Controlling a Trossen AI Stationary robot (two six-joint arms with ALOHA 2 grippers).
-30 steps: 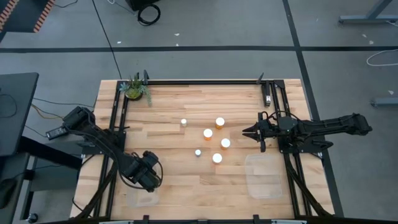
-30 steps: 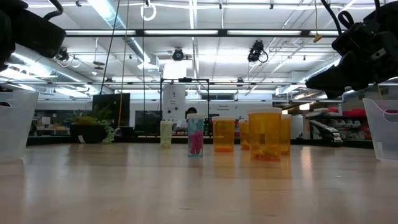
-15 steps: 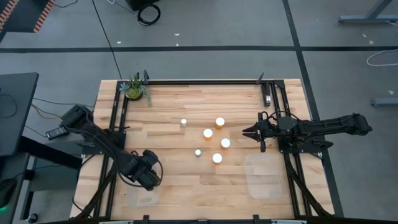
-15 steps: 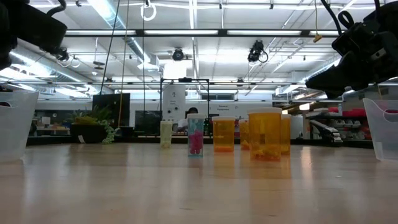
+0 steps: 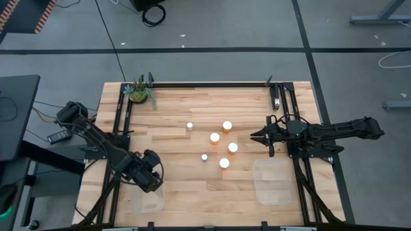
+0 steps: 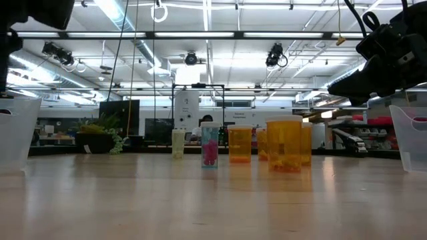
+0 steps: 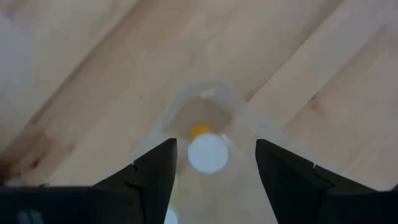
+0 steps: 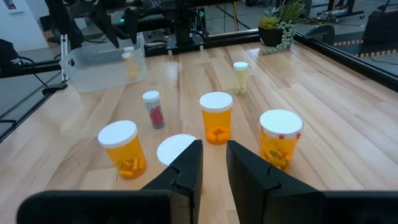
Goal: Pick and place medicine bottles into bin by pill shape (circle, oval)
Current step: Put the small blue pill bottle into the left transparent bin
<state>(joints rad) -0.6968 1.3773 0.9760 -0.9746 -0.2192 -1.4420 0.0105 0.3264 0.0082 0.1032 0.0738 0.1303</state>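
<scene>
L gripper [image 5: 146, 179] over the left bin [image 5: 146, 200], fingers wide, nothing held; two bottles [image 7: 207, 152] in the bin below. R gripper [image 5: 257, 136] narrow, empty, beside six bottles [image 5: 219, 138] mid-table.

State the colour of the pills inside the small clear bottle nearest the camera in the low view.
Pink, or pinkish red. The small clear bottle shows them best in the low view.

You had four orange bottles [image 5: 225, 144] and two small whitish ones [image 5: 190, 126] standing upright, capped, mid-worktop [image 5: 180, 109]; two more white-capped bottles [image 7: 207, 152] lay in the clear bin [image 5: 146, 200].
</scene>
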